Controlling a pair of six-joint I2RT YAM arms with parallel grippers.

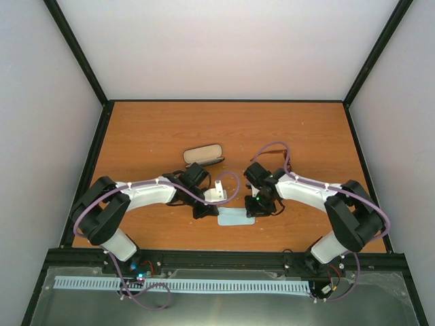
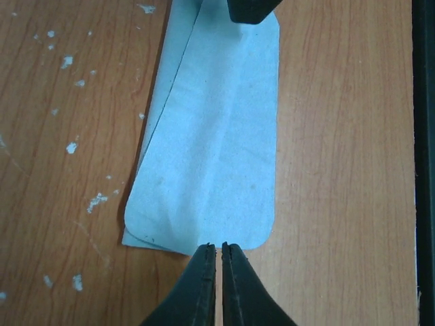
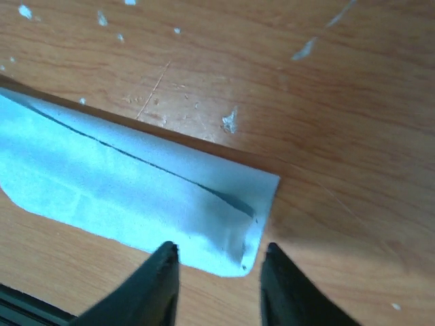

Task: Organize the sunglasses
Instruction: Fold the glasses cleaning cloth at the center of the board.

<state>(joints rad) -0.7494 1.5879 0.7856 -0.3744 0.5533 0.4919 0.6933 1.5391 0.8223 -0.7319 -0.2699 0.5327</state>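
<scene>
The sunglasses do not show in any view. A pale blue cloth [image 1: 234, 217] lies folded into a long strip on the wooden table [image 1: 306, 136], between my two grippers. My left gripper [image 1: 206, 210] sits at the strip's left end. In the left wrist view its jaws [image 2: 218, 248] are all but shut, with only a thin slit between them and nothing visible in it, right at the edge of the cloth [image 2: 211, 136]. My right gripper [image 1: 257, 207] is at the other end. It [image 3: 217, 250] is open, its tips either side of the corner of the cloth [image 3: 136, 190].
A cream oblong glasses case [image 1: 202, 155] lies behind the left arm, toward the table's middle. A black frame rail [image 1: 231, 257] runs along the near edge close in front of the cloth. The dark tip of the right gripper [image 2: 251, 10] shows at the far end of the left wrist view.
</scene>
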